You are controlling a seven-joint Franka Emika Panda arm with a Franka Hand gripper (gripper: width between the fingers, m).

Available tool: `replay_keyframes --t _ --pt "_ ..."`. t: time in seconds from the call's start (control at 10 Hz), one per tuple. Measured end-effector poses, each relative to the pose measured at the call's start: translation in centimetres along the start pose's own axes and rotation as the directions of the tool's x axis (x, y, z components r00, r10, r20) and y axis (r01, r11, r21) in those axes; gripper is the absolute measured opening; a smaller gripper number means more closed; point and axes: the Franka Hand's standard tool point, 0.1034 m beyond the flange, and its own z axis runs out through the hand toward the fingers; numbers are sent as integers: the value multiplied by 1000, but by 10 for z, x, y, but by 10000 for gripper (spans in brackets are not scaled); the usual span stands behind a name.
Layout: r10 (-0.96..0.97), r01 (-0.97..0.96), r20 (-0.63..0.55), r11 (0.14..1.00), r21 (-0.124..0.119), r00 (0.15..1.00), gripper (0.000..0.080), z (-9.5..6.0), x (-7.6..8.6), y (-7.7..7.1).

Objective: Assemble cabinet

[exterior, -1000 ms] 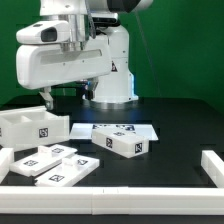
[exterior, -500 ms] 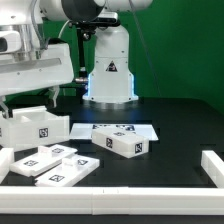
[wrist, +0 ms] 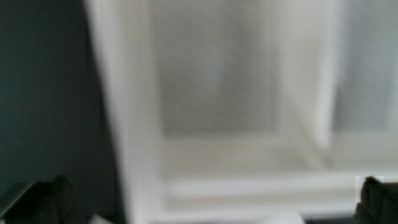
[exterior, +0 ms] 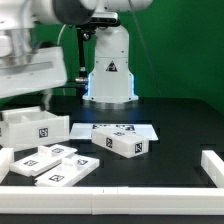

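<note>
In the exterior view, a flat green wall (exterior: 185, 45) is filling the background from 12 to 3 o'clock, evenly lit and bare. A black table (exterior: 180, 125) is stretching across the middle and out toward 3 o'clock. A white rail (exterior: 130, 190) is running along its front edge at 6 o'clock, and a raised white corner piece (exterior: 212, 162) is sitting at 4 o'clock. The marker board (exterior: 120, 127) is lying flat near the centre. Below the rail, a black strip (exterior: 120, 212) is showing. In the wrist view, a dark surface (wrist: 45, 90) is appearing only as a blur.
</note>
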Motion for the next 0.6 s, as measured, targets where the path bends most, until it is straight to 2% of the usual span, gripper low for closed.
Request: replay_keyframes --t 0.1,0.3,0.4,0.5,0.6 --pt "9 -9 1 1000 0 1000 797 4 -4 8" --pt "18 -18 17 999 26 1000 797 25 -11 9" --pt "20 -20 21 999 33 1000 797 29 -13 9" --pt "18 -18 20 999 30 1000 764 28 -12 9" --pt "18 -18 21 999 32 1000 764 29 -12 8"
